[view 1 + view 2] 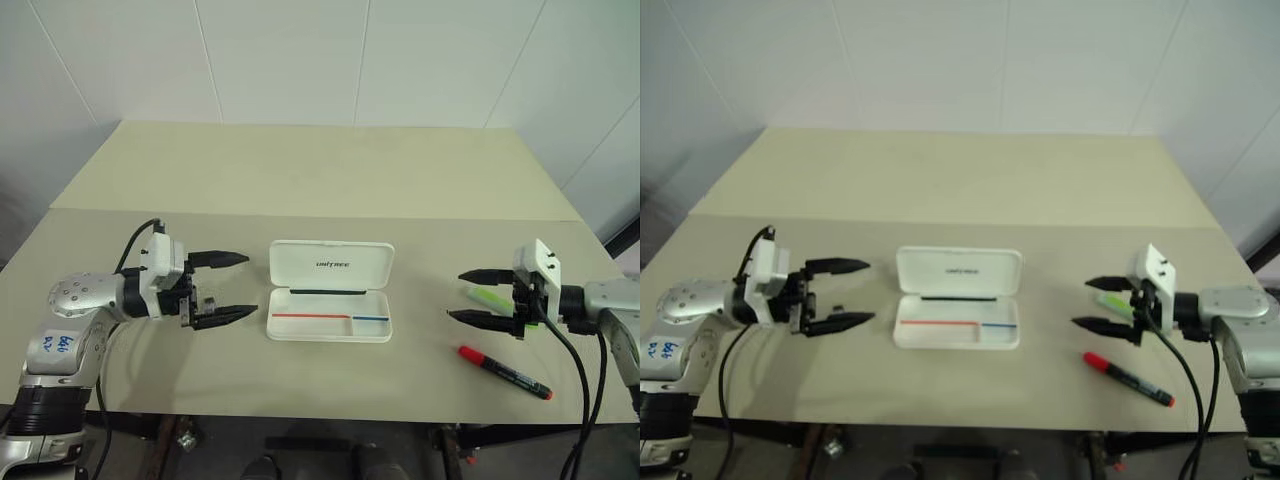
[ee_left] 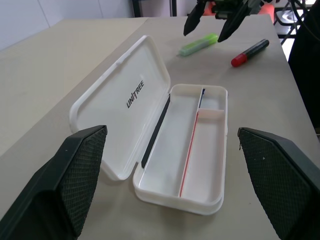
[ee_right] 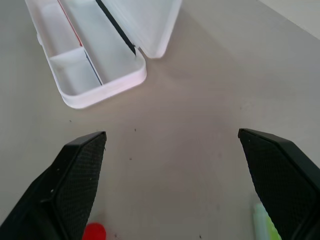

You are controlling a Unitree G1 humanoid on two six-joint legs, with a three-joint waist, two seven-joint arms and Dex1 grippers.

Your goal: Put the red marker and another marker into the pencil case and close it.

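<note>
The white pencil case (image 1: 328,318) lies open at the table's middle, its lid laid back and its tray empty. On the table at the right lie the red marker (image 1: 503,371), red cap and black barrel, and the lime-green highlighter (image 1: 490,297) just behind it. My right gripper (image 1: 455,295) hovers open over the near end of the highlighter, pointing toward the case and holding nothing. Left of the case, my left gripper (image 1: 250,284) stands open and empty, pointing at the case's short side. The left wrist view shows the case (image 2: 170,150), the highlighter (image 2: 198,44) and the red marker (image 2: 250,52).
The beige table (image 1: 330,180) has wide bare room behind the case but only a narrow gap between the case and the left gripper. Its front edge runs close below the red marker. White walls stand behind the table.
</note>
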